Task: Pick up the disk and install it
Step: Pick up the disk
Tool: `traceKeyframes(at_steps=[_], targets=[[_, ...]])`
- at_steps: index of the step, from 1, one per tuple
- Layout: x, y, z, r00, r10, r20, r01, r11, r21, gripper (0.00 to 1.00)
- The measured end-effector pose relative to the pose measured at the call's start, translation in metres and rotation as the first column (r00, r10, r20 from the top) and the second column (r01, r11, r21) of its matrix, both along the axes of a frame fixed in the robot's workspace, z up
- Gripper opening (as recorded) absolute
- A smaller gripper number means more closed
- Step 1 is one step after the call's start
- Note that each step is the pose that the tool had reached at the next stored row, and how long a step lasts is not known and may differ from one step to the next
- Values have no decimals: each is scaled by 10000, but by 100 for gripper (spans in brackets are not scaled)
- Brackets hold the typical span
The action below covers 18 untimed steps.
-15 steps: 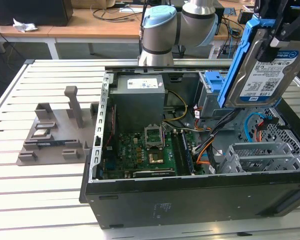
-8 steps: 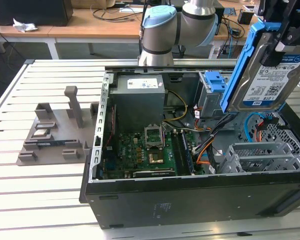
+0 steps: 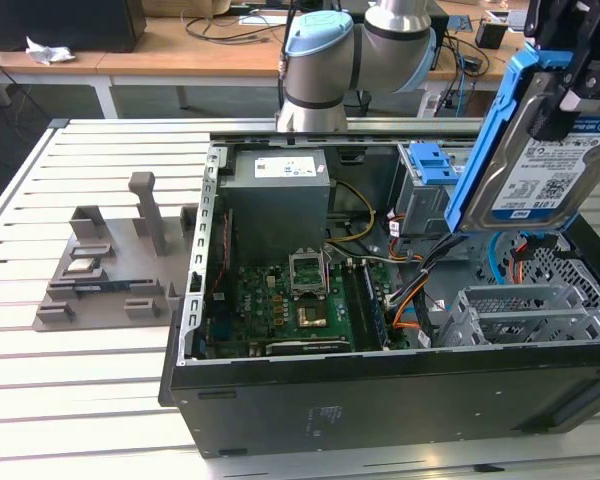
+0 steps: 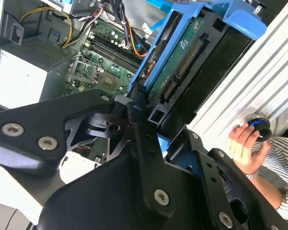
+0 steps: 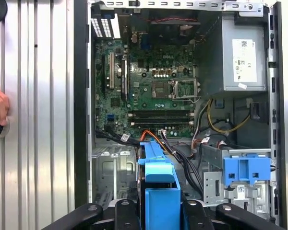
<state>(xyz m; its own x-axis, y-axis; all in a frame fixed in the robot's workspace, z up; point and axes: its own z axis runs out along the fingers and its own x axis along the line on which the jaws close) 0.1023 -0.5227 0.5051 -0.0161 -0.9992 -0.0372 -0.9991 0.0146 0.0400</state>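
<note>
Gripping the disk [image 3: 552,175] by its broad faces, between the blue rails, the hand [image 3: 568,92] holds it tilted on edge in the air above the grey drive cage [image 3: 525,312], at the exterior view's right end of the open computer case [image 3: 380,400]. The pick-up looks done and the install is in hand. Seating it likely calls for lining the rails up with the cage's slot. Exactly where the hand meets the faces, and the slot's mouth, are hidden.

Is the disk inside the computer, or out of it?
Out. The gripper clamps the disk, tilted, in the air above the open computer.
</note>
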Motion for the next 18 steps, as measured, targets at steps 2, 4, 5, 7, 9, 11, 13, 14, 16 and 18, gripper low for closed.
traceKeyframes(at_steps=[2, 4, 5, 7, 9, 11, 13, 14, 16, 18], targets=[[4, -25, 0, 10000, 0, 0, 0, 10000, 0, 37], [8, -57, -1, 10000, 1, 0, -1, 10000, 0, 37], [9, -68, -1, 10000, 0, 0, 0, 10000, 0, 37], [13, -97, -1, 10000, 0, 0, 0, 10000, 0, 37], [18, -129, -1, 10000, 0, 0, 0, 10000, 0, 37], [21, -155, -1, 10000, 0, 0, 0, 10000, 0, 37], [24, -185, -2, 10000, 1, 1, -1, 10000, 0, 37], [26, -197, -2, 10000, 0, 0, 0, 10000, 0, 37], [29, -222, -2, 10000, 0, 0, 0, 10000, 0, 37], [39, -277, -3, 10000, 1, 0, -1, 10000, 0, 37]])
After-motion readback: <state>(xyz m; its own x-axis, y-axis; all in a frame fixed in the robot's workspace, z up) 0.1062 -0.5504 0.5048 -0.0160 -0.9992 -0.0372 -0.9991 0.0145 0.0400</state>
